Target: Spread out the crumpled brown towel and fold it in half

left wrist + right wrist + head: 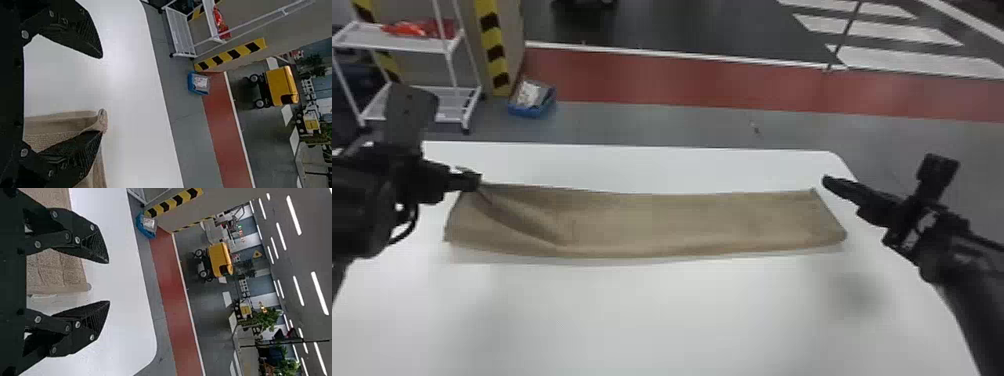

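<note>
The brown towel (652, 220) lies as a long, narrow strip across the white table, its left part creased and its far left corner raised. At that corner is my left gripper (477, 181). In the left wrist view my left gripper (102, 94) has its fingers wide apart, with the corner of the towel (62, 127) against the lower finger. Off the strip's right end, above the table, is my right gripper (826, 181). The right wrist view has my right gripper (109, 282) open, with the towel's end (58, 272) beyond its fingers and nothing between the tips.
The white table (652, 315) has a rounded far right corner. Beyond its far edge, a white wire cart (407, 42) stands at the left, and a blue box (532, 100) sits on the floor beside a striped pillar (494, 50).
</note>
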`<action>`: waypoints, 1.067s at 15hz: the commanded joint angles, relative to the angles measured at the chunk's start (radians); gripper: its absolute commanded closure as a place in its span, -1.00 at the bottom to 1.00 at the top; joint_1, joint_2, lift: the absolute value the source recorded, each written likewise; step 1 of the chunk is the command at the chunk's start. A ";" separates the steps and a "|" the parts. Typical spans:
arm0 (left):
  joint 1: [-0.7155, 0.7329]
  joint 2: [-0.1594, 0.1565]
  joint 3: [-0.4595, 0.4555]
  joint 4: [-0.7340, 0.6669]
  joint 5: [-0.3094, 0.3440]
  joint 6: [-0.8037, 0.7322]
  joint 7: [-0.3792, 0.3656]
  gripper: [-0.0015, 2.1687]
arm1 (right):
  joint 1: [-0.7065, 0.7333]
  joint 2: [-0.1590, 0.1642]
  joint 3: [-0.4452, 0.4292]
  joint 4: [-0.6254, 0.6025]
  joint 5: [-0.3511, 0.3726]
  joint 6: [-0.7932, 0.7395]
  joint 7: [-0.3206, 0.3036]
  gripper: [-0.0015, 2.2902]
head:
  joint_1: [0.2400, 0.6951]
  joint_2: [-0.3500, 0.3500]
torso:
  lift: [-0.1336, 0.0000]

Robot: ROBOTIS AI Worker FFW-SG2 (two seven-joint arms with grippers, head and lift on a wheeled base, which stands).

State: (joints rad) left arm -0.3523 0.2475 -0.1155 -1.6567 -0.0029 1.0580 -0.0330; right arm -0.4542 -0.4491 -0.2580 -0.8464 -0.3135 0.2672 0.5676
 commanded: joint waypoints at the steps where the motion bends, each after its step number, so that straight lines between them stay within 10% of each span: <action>1: 0.000 0.004 -0.001 0.018 -0.008 -0.006 0.007 -0.88 | -0.026 0.001 0.036 0.035 0.002 -0.022 -0.003 -0.93 | 0.97 -0.47 | -0.84; 10: 0.003 0.019 -0.021 0.066 -0.038 -0.077 0.016 -0.88 | 0.008 0.003 0.045 -0.005 -0.007 -0.038 0.001 -0.93 | 0.97 -0.37 | -0.84; 16: 0.026 -0.027 -0.058 0.058 -0.032 -0.055 0.018 -0.88 | 0.035 0.003 0.028 -0.037 -0.021 -0.029 0.012 -0.93 | 1.00 -0.44 | -0.84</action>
State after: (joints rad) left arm -0.3326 0.2353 -0.1710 -1.5950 -0.0384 1.0048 -0.0173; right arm -0.4216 -0.4464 -0.2288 -0.8821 -0.3319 0.2403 0.5795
